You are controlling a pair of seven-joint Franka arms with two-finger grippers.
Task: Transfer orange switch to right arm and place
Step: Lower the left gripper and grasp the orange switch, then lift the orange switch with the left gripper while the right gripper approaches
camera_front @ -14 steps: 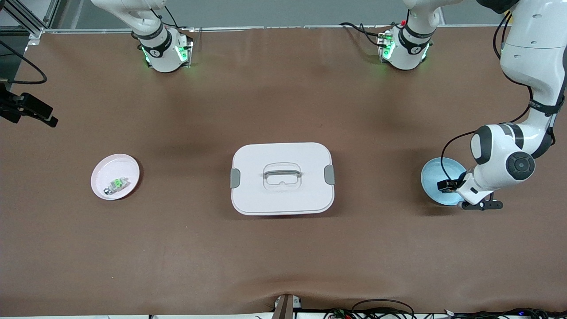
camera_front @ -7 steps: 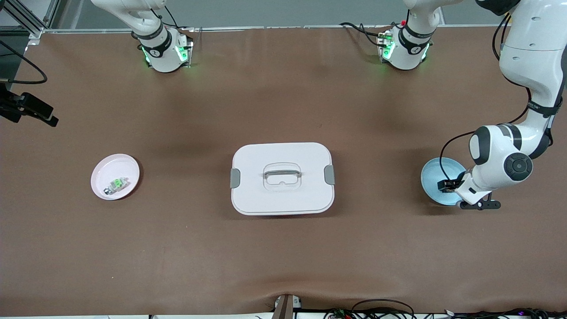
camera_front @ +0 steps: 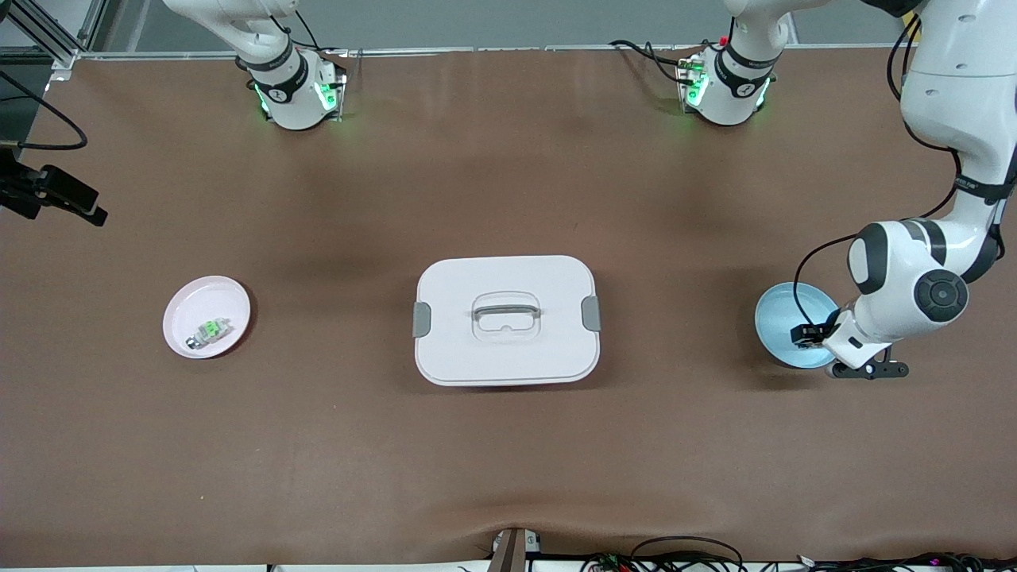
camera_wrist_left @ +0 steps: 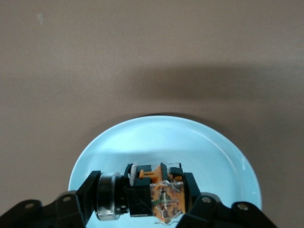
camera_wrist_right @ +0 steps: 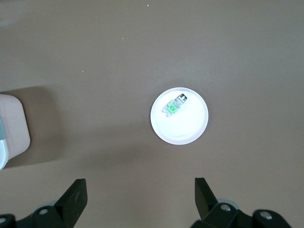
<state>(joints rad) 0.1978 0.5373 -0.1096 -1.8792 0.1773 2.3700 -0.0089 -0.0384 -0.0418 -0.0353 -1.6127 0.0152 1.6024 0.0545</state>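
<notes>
— What are we seeing at the left arm's end of the table?

— We are watching the left gripper reaching down into the pale blue plate, its fingers clamping the orange switch just over the plate's floor.

— And the right gripper?

— We are finding it waiting high above the table with its jaws spread wide, holding nothing, looking down on the pink plate carrying the green-faced part. The white lidded box is sitting between the two plates.
</notes>
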